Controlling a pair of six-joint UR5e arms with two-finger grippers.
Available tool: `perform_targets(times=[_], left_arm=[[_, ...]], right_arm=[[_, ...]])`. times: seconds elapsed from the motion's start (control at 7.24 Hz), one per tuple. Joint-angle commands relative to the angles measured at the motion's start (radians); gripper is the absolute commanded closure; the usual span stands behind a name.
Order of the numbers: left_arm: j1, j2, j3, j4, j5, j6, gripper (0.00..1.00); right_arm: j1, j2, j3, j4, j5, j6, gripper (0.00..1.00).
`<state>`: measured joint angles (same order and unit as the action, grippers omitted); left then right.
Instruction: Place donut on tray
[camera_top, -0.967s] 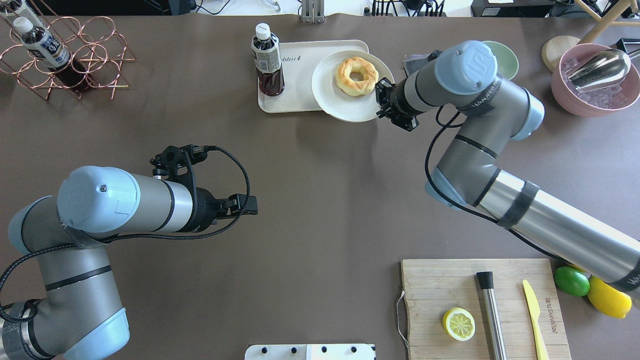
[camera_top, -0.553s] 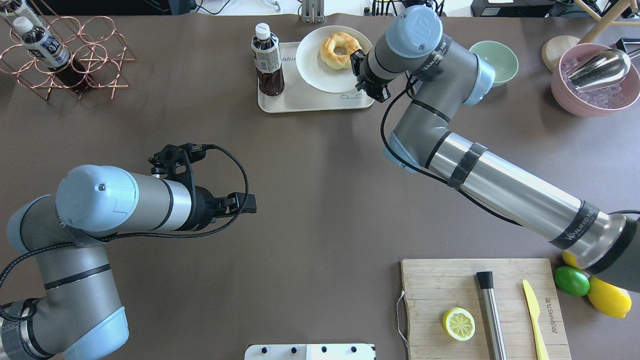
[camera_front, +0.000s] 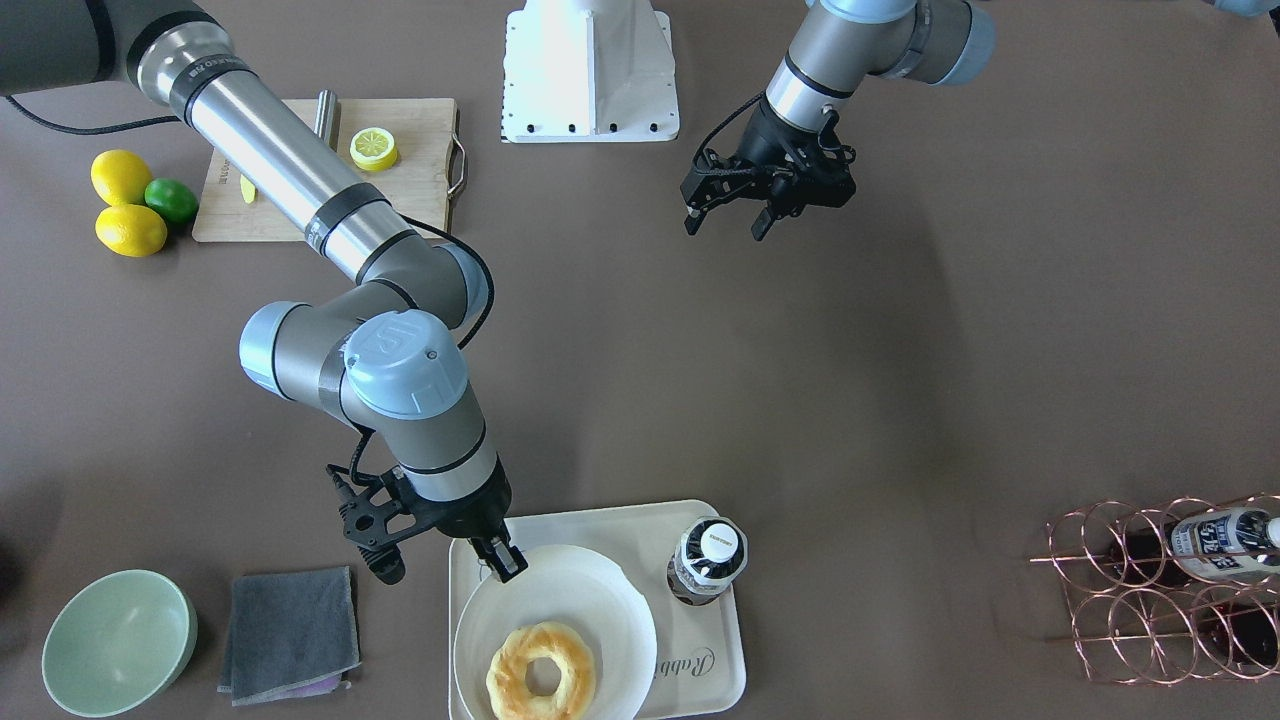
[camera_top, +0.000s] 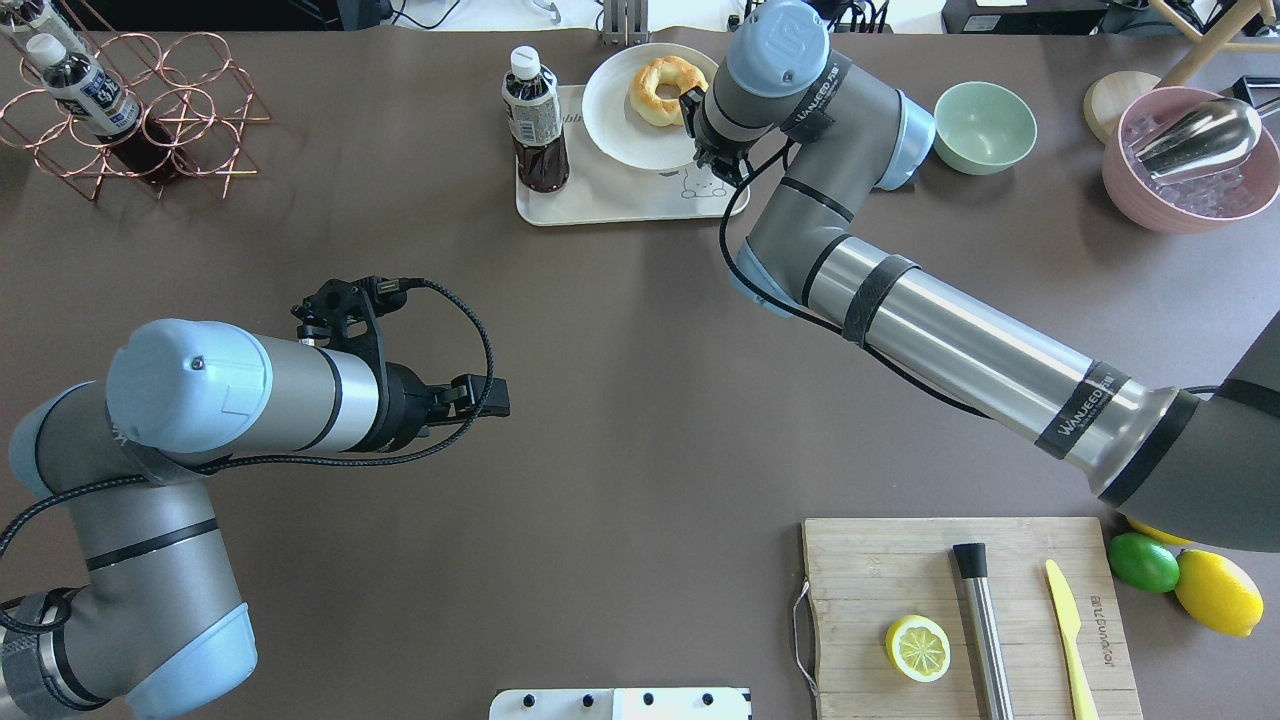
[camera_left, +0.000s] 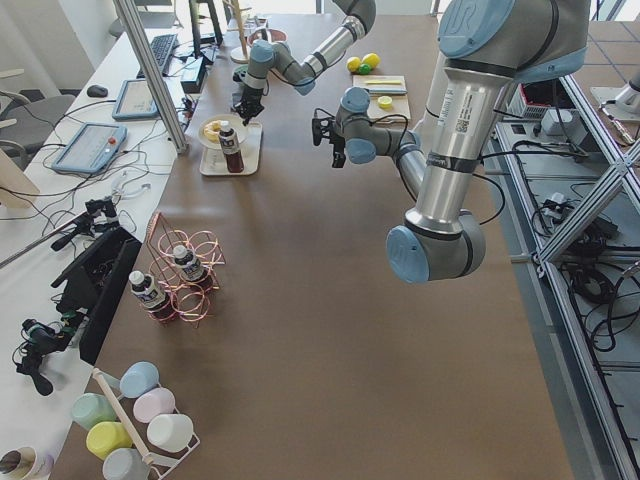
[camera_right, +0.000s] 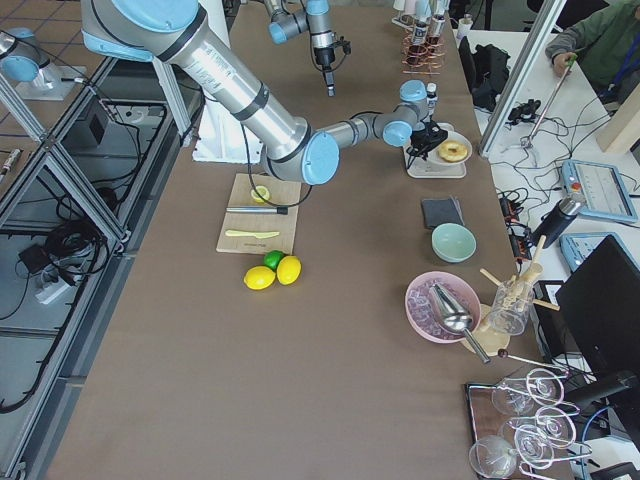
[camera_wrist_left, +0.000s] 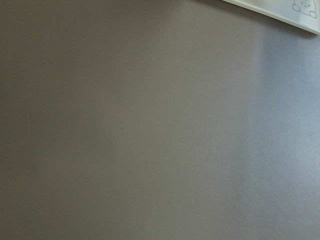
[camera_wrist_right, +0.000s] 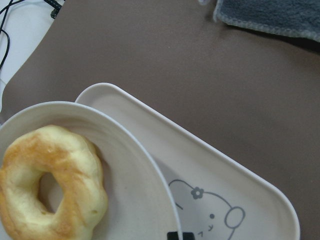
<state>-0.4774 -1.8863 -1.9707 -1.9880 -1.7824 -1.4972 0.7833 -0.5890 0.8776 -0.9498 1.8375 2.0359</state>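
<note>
The right fingers (camera_front: 506, 562) are pinching the rim of a white plate (camera_front: 600, 610), gripping it on the side nearest the robot. One finger shows on top of the rim. The other shows just outside it.

The donut (camera_front: 508, 675) lies flat on this plate, toward the half farthest from the robot. The plate sits over the tray (camera_front: 715, 690), covering the end on the robot's right and reaching out past the tray's far edge. Whether the plate rests on the tray or hangs just above it cannot be told. A grey bear drawing (camera_wrist_right: 210, 215) shows on the bare tray beside the plate.

A dark drink bottle (camera_front: 708, 560) stands upright on the tray's other end, just beside the plate. Off the tray, on the brown counter (camera_front: 900, 400), a folded grey cloth (camera_front: 290, 630) lies near the right arm's wrist, with a pale green bowl (camera_front: 118, 640) beyond it.

The left fingers (camera_front: 760, 225) are spread apart and hold nothing. They hang over bare counter, well apart from the tray.

Near the robot's base a wooden cutting board (camera_front: 420, 150) carries a lemon half (camera_front: 373, 148).
</note>
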Motion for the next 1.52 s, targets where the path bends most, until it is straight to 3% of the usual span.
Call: perform_targets(times=[0.0,0.28,0.55,0.69,0.97,1.38], left_arm=[[-0.004,-0.001,0.001,0.0,0.0,0.0,0.02],[-0.003,-0.005,0.007,-0.002,0.0,-0.002,0.02],[-0.006,0.002,0.004,-0.003,-0.005,0.002,0.02],[-0.048,0.024,0.007,0.0,-0.065,0.067,0.02],[-0.206,0.146,0.001,0.0,-0.239,0.272,0.02],[-0.495,0.384,0.039,0.002,-0.391,0.838,0.02]], right_arm=[[-0.009,-0.009,0.004,0.019,0.0,-0.198,0.01],[0.001,-0.043,0.078,0.017,0.006,-0.198,0.0],[0.034,-0.161,0.286,-0.071,0.078,-0.213,0.0],[0.053,-0.225,0.379,-0.125,0.119,-0.283,0.0],[0.121,-0.383,0.502,-0.141,0.198,-0.469,0.0],[0.255,-0.642,0.584,-0.142,0.267,-0.92,0.0]])
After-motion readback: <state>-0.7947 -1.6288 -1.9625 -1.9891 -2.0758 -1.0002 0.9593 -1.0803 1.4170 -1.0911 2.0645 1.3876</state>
